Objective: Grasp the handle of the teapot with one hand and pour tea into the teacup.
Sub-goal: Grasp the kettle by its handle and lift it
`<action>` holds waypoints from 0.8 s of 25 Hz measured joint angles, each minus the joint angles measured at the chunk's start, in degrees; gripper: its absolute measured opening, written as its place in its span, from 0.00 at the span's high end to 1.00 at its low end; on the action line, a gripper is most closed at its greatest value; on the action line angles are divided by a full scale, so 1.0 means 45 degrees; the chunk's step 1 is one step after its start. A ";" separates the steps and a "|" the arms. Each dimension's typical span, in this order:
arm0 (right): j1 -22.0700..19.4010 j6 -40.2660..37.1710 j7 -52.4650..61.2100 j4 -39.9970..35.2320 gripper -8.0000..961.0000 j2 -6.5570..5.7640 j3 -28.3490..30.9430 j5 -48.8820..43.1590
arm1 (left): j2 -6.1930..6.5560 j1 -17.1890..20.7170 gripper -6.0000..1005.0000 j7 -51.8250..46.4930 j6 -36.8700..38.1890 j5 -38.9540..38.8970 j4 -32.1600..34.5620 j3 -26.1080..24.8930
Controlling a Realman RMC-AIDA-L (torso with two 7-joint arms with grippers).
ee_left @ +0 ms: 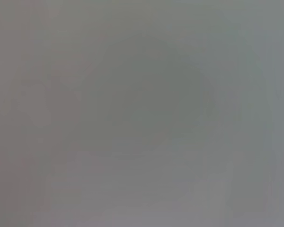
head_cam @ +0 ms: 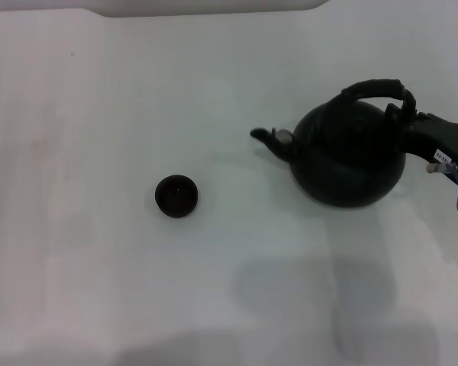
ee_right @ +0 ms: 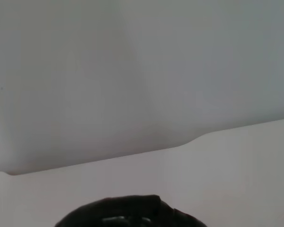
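A: Head view first. Where is the teapot (head_cam: 349, 156)?

B: On the right side of the white tabletop (head_cam: 99, 114), upright, its spout (head_cam: 269, 138) aimed toward the robot's left. The spout carries a pale patch near the body.

A: And the right pincer (head_cam: 403, 108)?

B: It comes in from the right edge and meets the right end of the handle (head_cam: 375, 90), which arches over the pot's top. The fingers merge with the black handle, so I cannot tell how far they are apart or whether they truly clamp it.

A: The teacup (head_cam: 176, 196)?

B: Well apart from the pot, to the left of the spout and nearer the robot, standing alone. Only bare tabletop lies between cup and spout. No tea shows anywhere.

A: Anything else about?

B: A pale raised edge (head_cam: 206, 8) along the far side of the tabletop, and soft shadows on the surface near the robot.

A: Left wrist view?

B: A plain grey blur; nothing can be made out. The left pincer shows in no view.

A: Right wrist view?

B: A dark, rounded black shape (ee_right: 128, 212) sits at one edge, probably the handle or pot top, though I cannot say which. Beyond it the tabletop (ee_right: 227, 179) runs to a stepped edge against a pale grey background. The pincer's own fingers do not show here.
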 joint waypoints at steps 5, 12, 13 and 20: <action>0.0131 0.0074 -0.0011 0.0033 0.76 -0.0043 0.0053 -0.0016 | 0.0000 0.0012 0.13 -0.0006 0.0000 0.0000 0.0008 0.0000; 0.0250 0.0846 -0.0253 -0.0549 0.80 -0.0098 0.0309 -0.0109 | 0.0000 0.0058 0.13 -0.0011 0.0002 -0.0086 0.0018 0.0000; 0.0327 0.1027 -0.0323 -0.0646 0.80 -0.0099 0.0364 -0.0130 | 0.0000 0.0057 0.13 -0.0012 0.0002 -0.0096 0.0018 0.0000; 0.1043 0.1758 -0.0554 -0.1114 0.80 -0.0093 0.0569 -0.0349 | -0.0024 0.0096 0.13 -0.0012 0.0002 -0.0098 0.0012 0.0000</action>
